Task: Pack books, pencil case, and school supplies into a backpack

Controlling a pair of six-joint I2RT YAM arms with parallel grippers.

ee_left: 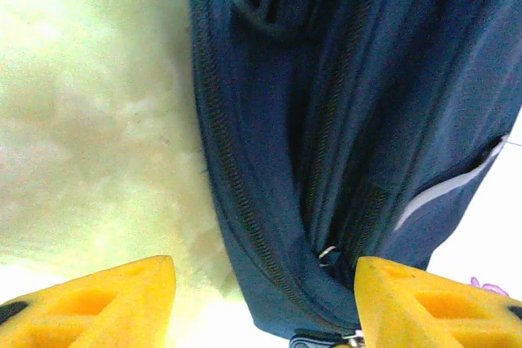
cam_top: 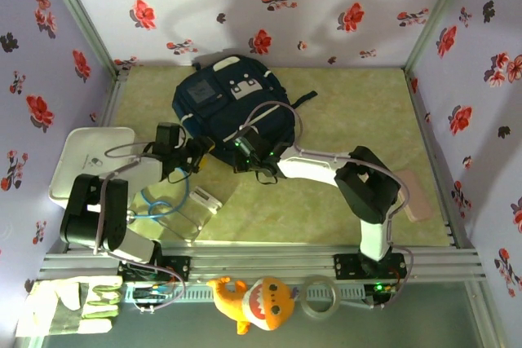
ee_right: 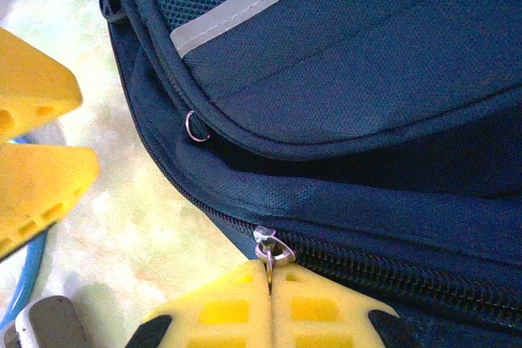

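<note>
Right gripper [ee_right: 272,287] seemingly pinches zipper pull [ee_right: 269,244] at backpack [ee_right: 367,63] edge.

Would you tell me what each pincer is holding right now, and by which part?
The right pincer is shut on the zipper pull of the backpack. The left pincer is open, holding nothing.

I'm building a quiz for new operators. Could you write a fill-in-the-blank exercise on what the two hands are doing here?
1. The right hand is shut on the zipper pull of the ____.
2. The left hand is ____, gripping nothing.
3. The white tray lies on the ____ side of the table.
Missing words: backpack; open; left.
</note>
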